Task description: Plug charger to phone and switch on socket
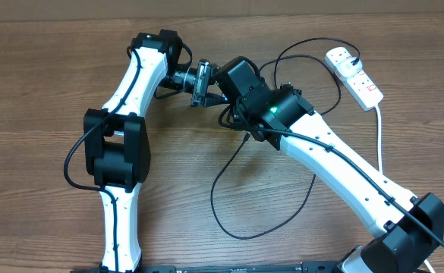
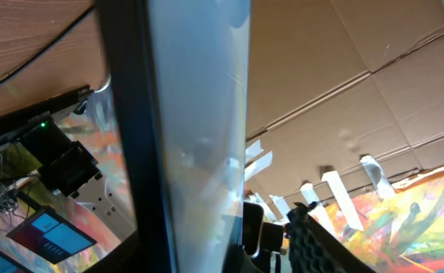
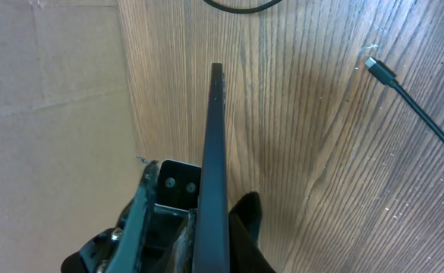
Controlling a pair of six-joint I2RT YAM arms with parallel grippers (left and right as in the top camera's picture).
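A robotics lab: white robot arms [image 1: 335, 163] stand at a wood-grain bench [image 1: 47, 91]. Taped cardboard panels [image 2: 343, 53] rise beyond the bench, and lit screens [image 2: 47, 231] glow off its edge beside bright patterned sheeting [image 2: 404, 220].

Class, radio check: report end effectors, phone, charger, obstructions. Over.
Right end effector shut on phone, edge-on. Left end effector at phone, grip unclear. Charger tip loose on table, unplugged.

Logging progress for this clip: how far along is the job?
Done: charger plug looks seated in the socket. In hand: the phone is held on edge in the right gripper. To do: connector tip lies loose on the table, unplugged; switch state unreadable.
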